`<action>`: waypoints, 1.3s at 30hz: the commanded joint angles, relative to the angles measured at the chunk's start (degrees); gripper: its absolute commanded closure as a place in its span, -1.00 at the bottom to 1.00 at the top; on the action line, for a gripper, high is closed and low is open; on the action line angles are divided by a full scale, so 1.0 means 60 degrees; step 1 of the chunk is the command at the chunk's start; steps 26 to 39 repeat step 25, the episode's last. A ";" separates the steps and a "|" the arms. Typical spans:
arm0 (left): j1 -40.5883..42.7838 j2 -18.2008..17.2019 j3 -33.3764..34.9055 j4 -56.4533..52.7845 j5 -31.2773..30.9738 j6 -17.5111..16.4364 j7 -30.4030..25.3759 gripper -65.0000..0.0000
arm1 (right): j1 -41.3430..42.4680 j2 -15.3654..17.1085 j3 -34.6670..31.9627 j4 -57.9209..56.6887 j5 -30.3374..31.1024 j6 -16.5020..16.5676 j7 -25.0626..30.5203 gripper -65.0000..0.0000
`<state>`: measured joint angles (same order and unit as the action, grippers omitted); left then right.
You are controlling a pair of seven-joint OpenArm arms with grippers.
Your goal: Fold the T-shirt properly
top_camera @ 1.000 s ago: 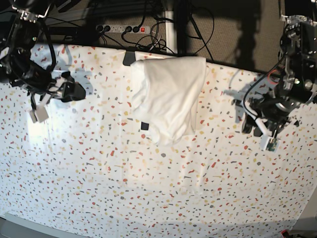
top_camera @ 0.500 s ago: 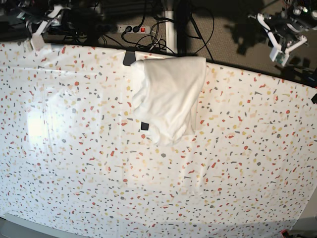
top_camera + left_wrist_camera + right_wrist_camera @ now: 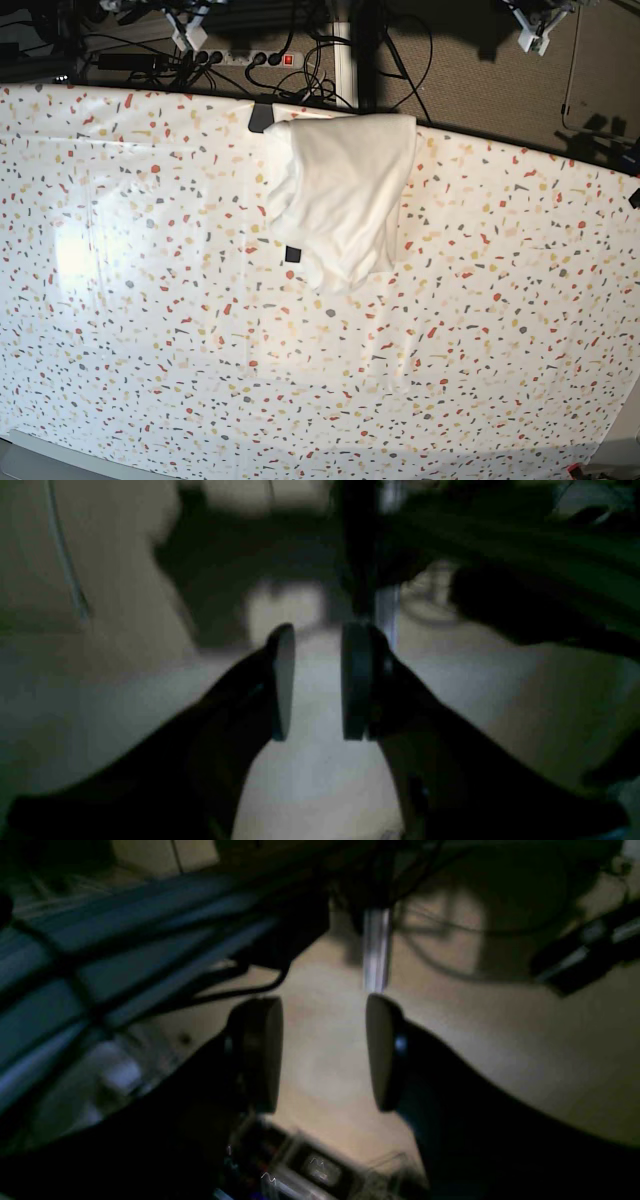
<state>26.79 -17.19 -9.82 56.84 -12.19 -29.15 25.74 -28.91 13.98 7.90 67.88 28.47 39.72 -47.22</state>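
You see the T-shirt (image 3: 340, 195) lying bunched, plain white side up, on the speckled table covering (image 3: 150, 300), close to the covering's far edge and near its middle. Your left gripper (image 3: 315, 680) and right gripper (image 3: 322, 1055) each hang with jaws parted on nothing, beyond that far edge, well apart from the T-shirt.

Both arms came lower and withdrew past the bench's far edge. The right tool (image 3: 190, 30), earlier over the bench's left side, showed only at the top edge. The left tool (image 3: 535, 25), earlier over the right side, did likewise.
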 commanded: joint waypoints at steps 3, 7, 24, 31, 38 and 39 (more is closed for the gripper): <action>-0.0678 -0.0102 -0.0033 -0.2182 0.0871 -0.0084 -0.1282 0.52 | 0.0681 0.0211 -0.0998 -0.1406 -0.0838 0.0046 0.0994 0.15; -0.1282 -0.0098 -0.0033 -0.4156 0.2291 -0.0069 -0.3279 0.52 | 0.1719 0.0211 -0.2058 -0.3060 -0.2146 -0.0470 0.2186 0.15; -0.1326 0.1534 -0.0033 -0.5027 0.3042 0.0827 -0.3829 0.52 | 0.2779 0.0211 -0.4597 -0.4200 -0.3690 -0.2736 0.4659 0.15; -0.1326 0.1617 -0.0033 -0.4936 0.3129 0.0827 -0.3821 0.52 | 0.2779 0.0208 -0.4666 -0.4182 -0.3588 -0.2736 0.4656 0.15; -0.1326 0.1617 -0.0033 -0.4936 0.3129 0.0827 -0.3821 0.52 | 0.2779 0.0208 -0.4666 -0.4182 -0.3588 -0.2736 0.4656 0.15; -0.1326 0.1617 -0.0033 -0.4936 0.3129 0.0827 -0.3821 0.52 | 0.2779 0.0208 -0.4666 -0.4182 -0.3588 -0.2736 0.4656 0.15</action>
